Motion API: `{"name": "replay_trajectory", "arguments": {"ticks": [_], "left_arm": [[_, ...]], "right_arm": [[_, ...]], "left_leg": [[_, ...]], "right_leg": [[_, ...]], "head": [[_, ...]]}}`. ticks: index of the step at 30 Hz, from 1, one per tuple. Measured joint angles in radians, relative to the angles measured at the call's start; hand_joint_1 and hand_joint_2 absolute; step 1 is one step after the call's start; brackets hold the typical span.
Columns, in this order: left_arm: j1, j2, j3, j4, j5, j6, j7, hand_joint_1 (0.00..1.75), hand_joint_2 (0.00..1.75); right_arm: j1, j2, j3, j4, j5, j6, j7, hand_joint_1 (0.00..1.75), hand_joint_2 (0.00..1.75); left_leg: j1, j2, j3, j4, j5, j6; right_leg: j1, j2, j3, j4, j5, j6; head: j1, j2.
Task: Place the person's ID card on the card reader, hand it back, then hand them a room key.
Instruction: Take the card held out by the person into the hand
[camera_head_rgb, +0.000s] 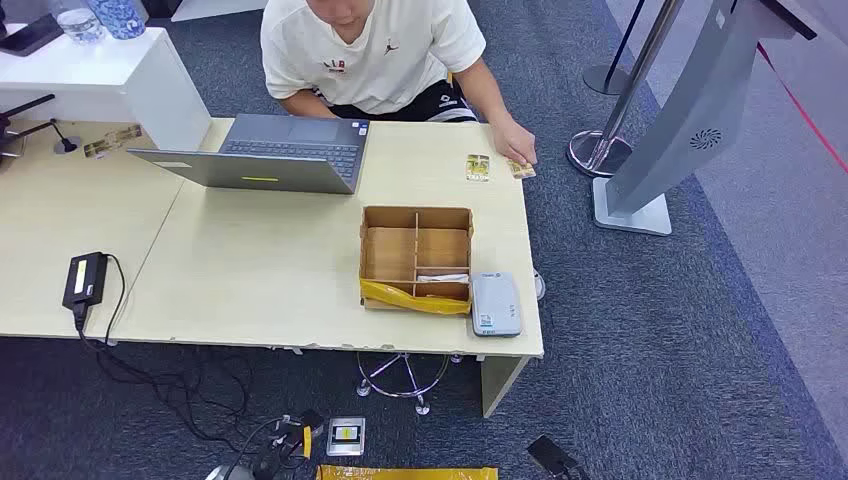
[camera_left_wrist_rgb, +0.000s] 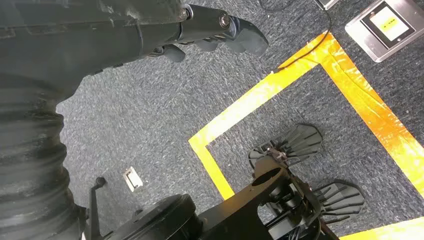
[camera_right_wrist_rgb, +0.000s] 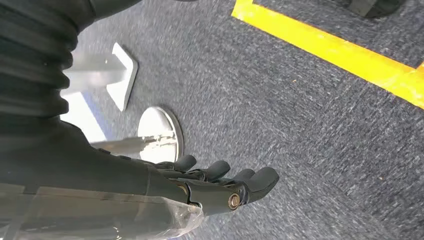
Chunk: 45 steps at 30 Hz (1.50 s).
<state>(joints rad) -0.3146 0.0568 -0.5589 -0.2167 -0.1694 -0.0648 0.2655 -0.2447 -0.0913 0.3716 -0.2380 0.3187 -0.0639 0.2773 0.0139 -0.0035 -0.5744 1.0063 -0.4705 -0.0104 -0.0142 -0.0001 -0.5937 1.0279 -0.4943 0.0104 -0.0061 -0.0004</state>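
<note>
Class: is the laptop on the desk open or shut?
Open. The laptop has its keyboard exposed, with the lid raised toward the robot, so the head view shows the lid's grey back.

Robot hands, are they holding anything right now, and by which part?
Nothing is held. The left hand and the right hand both hang over the carpet, fingers bare. The person's hand rests on a card at the table's far edge.

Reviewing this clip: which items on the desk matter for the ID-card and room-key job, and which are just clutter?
Job: card under the person's hand; second card beside it; grey card reader; divided cardboard box, one white card-like item inside.

Clutter: laptop; black power adapter; water bottle.
</note>
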Motion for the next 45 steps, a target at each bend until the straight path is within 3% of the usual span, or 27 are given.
{"name": "replay_trajectory", "arguments": {"ticks": [5, 9, 14, 17, 23, 30, 35, 40, 43, 45], "left_arm": [[0.001, 0.000, 0.000, 0.000, 0.002, 0.001, 0.000, 0.00, 1.75], [0.005, 0.001, 0.000, 0.000, 0.008, 0.012, -0.003, 0.00, 1.75], [0.035, 0.001, 0.001, 0.000, 0.031, 0.082, -0.025, 0.00, 1.75], [0.049, 0.000, 0.002, 0.000, 0.036, 0.120, -0.039, 0.00, 1.75], [0.059, 0.000, 0.002, 0.000, 0.025, 0.144, -0.078, 0.00, 1.75], [0.069, -0.002, 0.003, 0.000, 0.042, 0.168, -0.125, 0.00, 1.75], [0.070, -0.004, 0.004, 0.000, 0.047, 0.167, -0.148, 0.00, 1.75], [0.061, -0.006, 0.004, 0.000, 0.036, 0.152, -0.152, 0.00, 1.75], [0.052, -0.006, 0.004, 0.000, 0.031, 0.148, -0.157, 0.00, 1.75], [0.048, -0.006, 0.004, 0.000, 0.031, 0.149, -0.160, 0.00, 1.75]], "right_arm": [[0.000, -0.003, -0.009, 0.000, -0.027, -0.024, 0.001, 0.00, 1.75], [0.002, -0.013, -0.048, 0.000, -0.130, -0.140, -0.041, 0.00, 1.75], [0.003, -0.080, -0.197, 0.000, -0.453, -0.322, -0.244, 0.00, 1.75], [-0.020, -0.156, -0.305, -0.005, -0.551, -0.367, -0.389, 0.00, 1.75], [-0.135, -0.324, -0.459, -0.082, -0.520, -0.408, -0.567, 0.00, 1.75], [-0.251, -0.397, -0.534, -0.400, -0.301, -0.478, -0.533, 0.00, 1.75], [-0.324, -0.373, -0.496, -0.654, -0.051, -0.357, -0.468, 0.00, 1.75], [-0.377, -0.304, -0.376, -0.860, 0.213, -0.100, -0.445, 0.00, 1.75], [-0.376, -0.242, -0.266, -0.973, 0.358, 0.087, -0.432, 0.00, 1.75], [-0.372, -0.199, -0.187, -1.037, 0.436, 0.158, -0.427, 0.00, 1.75]], "left_leg": [[0.000, 0.000, 0.000, 0.000, 0.000, 0.000], [0.000, 0.000, 0.000, 0.000, 0.000, 0.000], [-0.003, 0.000, 0.000, 0.000, -0.001, 0.002], [-0.005, 0.000, -0.001, 0.000, -0.001, 0.002], [-0.007, 0.000, -0.002, 0.000, 0.000, 0.006], [-0.006, -0.003, -0.004, 0.000, 0.002, 0.007], [-0.006, -0.009, -0.007, 0.000, 0.004, 0.005], [-0.004, -0.011, -0.005, 0.000, 0.005, 0.004], [-0.003, -0.011, -0.006, 0.000, 0.006, 0.003], [-0.003, -0.011, -0.006, 0.000, 0.006, 0.003]], "right_leg": [[0.000, 0.000, 0.000, 0.000, 0.000, 0.000], [-0.001, 0.000, 0.000, 0.000, 0.000, 0.000], [-0.003, 0.000, 0.000, 0.000, 0.000, 0.000], [-0.005, 0.000, 0.000, 0.000, 0.001, 0.001], [-0.007, -0.002, 0.001, 0.000, 0.002, 0.004], [-0.007, -0.005, 0.001, 0.001, 0.003, 0.004], [-0.006, -0.010, -0.001, 0.003, 0.003, 0.004], [-0.004, -0.011, 0.000, 0.002, 0.002, 0.004], [-0.003, -0.011, -0.001, 0.003, 0.002, 0.003], [-0.003, -0.011, -0.001, 0.002, 0.002, 0.003]], "head": [[0.000, 0.000], [0.000, 0.000], [0.000, 0.000], [0.000, 0.000], [0.000, 0.000], [0.000, 0.000], [0.000, 0.000], [0.000, 0.000], [0.000, 0.000], [0.000, 0.000]]}}
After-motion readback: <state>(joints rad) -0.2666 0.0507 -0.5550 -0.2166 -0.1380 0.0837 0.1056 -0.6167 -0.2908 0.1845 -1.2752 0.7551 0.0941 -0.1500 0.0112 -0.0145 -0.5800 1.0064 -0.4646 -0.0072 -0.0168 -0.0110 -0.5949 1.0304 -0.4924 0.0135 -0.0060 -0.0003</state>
